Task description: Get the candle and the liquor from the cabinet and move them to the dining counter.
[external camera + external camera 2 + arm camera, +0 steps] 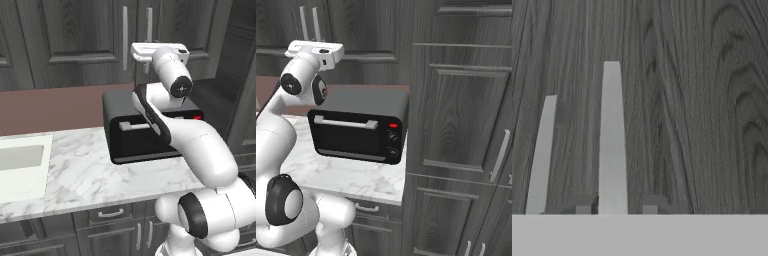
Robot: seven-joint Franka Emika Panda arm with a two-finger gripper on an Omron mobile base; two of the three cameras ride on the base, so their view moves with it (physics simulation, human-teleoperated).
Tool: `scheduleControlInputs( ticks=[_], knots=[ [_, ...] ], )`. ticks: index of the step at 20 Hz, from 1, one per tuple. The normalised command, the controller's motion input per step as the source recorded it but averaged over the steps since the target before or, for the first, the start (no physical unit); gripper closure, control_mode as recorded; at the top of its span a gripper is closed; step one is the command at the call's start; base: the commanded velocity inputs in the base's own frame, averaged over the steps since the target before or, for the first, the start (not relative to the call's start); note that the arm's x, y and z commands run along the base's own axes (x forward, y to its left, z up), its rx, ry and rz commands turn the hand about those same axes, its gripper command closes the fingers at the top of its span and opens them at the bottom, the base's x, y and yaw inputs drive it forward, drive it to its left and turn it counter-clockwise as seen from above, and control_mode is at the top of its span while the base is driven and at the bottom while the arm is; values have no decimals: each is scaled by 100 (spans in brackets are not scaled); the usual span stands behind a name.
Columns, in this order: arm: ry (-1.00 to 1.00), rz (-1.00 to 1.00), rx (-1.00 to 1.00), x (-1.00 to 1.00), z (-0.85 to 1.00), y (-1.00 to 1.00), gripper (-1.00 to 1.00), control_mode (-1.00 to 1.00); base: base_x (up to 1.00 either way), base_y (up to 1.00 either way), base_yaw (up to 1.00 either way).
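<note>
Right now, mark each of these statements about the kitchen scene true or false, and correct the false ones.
1. The dark grey wood-grain cabinet doors are closed. True.
2. The gripper straddles a long silver bar handle. True.
3. The black toaster oven stands on the floor. False: it stands on the white marble worktop.
4. A cream-white candle sits on the worktop. False: no candle is there.
5. The toaster oven's door is shut. True.
</note>
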Motion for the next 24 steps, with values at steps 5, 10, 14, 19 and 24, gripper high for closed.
scheduleControlInputs(
  ticks=[5, 10, 14, 19, 24],
  knots=[
    [0, -11, 0, -65, 0, -61, 100, -100, 0, 0, 0],
    [0, -12, 0, -65, 0, -61, 100, -100, 0, 0, 0],
    [0, -9, 0, -65, 0, -63, 100, -100, 0, 0, 0],
    [0, -4, 0, -56, 0, -58, 100, -100, 0, 0, 0],
    [2, -2, 0, -61, 0, -60, 100, -100, 0, 0, 0]
  ],
)
